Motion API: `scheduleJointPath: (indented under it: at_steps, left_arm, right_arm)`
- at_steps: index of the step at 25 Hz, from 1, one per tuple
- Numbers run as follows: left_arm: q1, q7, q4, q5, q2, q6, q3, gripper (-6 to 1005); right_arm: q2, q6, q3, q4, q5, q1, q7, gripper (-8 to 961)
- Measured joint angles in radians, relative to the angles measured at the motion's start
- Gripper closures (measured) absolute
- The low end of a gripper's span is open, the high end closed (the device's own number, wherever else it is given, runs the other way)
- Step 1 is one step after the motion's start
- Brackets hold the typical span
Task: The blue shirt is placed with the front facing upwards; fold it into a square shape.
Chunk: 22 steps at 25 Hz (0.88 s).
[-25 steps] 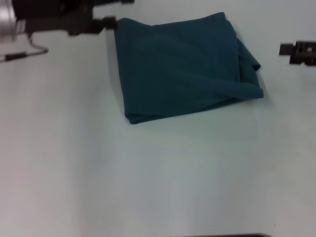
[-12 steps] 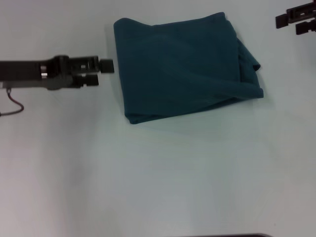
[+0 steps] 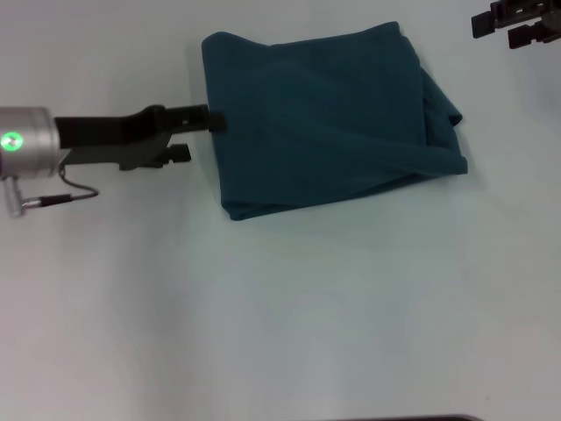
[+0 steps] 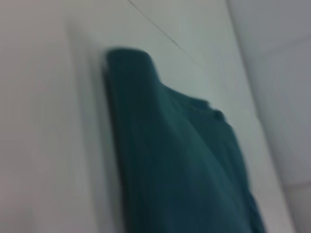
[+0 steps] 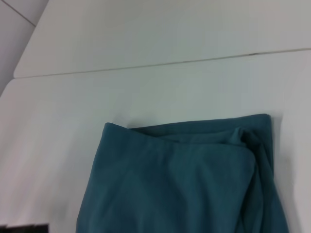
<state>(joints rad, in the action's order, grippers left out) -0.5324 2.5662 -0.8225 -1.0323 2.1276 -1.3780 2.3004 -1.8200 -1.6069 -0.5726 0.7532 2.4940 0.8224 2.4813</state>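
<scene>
The blue shirt (image 3: 324,123) lies folded into a rough rectangle on the white table, plain teal side up, with no lettering showing. Loose layers bunch along its right edge. It also shows in the left wrist view (image 4: 184,170) and in the right wrist view (image 5: 184,184). My left gripper (image 3: 203,137) is open at the shirt's left edge, and its upper fingertip (image 3: 217,119) is above the cloth. It holds nothing. My right gripper (image 3: 513,22) hangs at the far right, apart from the shirt.
The white table (image 3: 280,316) stretches wide in front of the shirt. A thin cable (image 3: 74,191) hangs under my left wrist. A table seam (image 5: 146,64) runs behind the shirt.
My left gripper came from the shirt's far left corner toward me along its left edge, then reached in over it. My right gripper moved farther away. The shirt has not moved.
</scene>
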Motion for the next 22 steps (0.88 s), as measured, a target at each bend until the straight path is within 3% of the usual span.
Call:
scheduleJointPath:
  at_steps: [4,8,22]
  left_arm:
    - [-0.061,0.018,0.057,0.073,0.028,0.147,-0.016,49]
    - [-0.120,0.019,0.141,0.103,0.024,0.196,-0.055,49]
    - [-0.163,0.019,0.158,0.096,0.036,0.188,-0.074,79]
  right_arm:
    - [0.003,0.000,0.000,0.000,0.001,0.000,0.000,54]
    - [0.005,-0.002,0.001,0.000,0.001,0.000,0.001,54]
    - [0.006,-0.008,0.000,0.012,0.002,-0.001,0.001,55]
